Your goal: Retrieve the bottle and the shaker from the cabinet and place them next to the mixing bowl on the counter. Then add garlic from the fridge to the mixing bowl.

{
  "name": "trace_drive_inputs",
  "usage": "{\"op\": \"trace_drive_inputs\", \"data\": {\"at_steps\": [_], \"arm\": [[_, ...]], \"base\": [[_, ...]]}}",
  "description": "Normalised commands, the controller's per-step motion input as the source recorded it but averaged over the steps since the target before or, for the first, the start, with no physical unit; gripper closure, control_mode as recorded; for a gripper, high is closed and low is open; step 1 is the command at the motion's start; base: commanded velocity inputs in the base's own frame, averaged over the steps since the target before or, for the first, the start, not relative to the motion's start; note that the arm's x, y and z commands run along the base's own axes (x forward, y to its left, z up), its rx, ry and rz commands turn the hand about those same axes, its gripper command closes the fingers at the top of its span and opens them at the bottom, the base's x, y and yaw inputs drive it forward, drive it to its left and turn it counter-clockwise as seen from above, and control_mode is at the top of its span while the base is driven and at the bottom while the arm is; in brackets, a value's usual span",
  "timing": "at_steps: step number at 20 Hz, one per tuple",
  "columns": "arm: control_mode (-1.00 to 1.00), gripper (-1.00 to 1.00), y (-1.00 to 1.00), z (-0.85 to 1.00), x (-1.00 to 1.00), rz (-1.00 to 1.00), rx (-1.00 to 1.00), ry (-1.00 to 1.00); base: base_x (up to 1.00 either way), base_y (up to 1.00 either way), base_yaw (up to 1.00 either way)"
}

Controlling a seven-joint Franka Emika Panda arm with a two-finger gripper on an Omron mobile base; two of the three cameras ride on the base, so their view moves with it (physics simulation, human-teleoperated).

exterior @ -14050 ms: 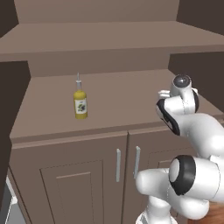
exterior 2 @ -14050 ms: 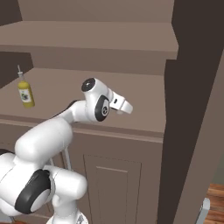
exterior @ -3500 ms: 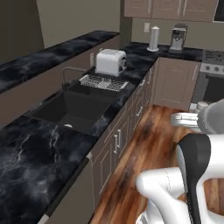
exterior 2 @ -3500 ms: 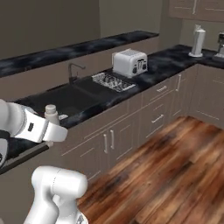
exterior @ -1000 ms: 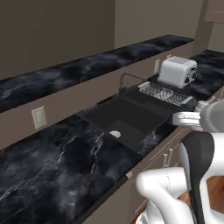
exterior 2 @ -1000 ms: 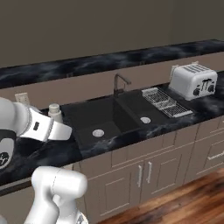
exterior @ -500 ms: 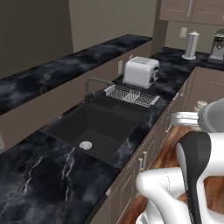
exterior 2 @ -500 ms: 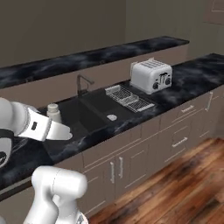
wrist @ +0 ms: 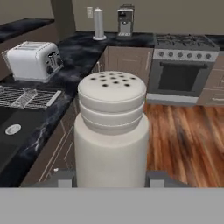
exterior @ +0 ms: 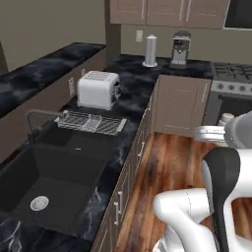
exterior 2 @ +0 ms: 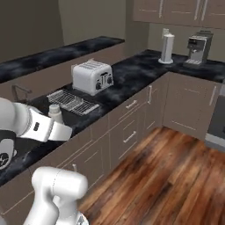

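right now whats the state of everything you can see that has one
shaker: upright, held off the counter in the gripper
gripper: shut on the shaker
sink: dry, nothing in the basin
dish rack: no dishes in it
toaster: slots bare
base cabinet doors: closed
wall cabinet doors: closed
oven door: closed

White Franka arm with dark joints folded close above its base, forearm held level, two-finger gripper (wrist: 111, 178) closed around a small off-white cylindrical shaker (wrist: 111, 131) with a rounded perforated top, shaker upright between the jaws
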Motion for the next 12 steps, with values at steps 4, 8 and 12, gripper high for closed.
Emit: {"op": "trace_drive_inputs", "data": {"at_steps": [4,8,12], "arm": [[1.00,1.00,0.00,0.00,0.00,0.00,0.00,0.00],[1.00,1.00,0.00,0.00,0.00,0.00,0.00,0.00],[1.00,1.00,0.00,0.00,0.00,0.00,0.00,0.00]], "base": [[0.79,-0.36,-0.59],[0.71,-0.42,-0.63],[0.83,-0.02,-0.62]]}}
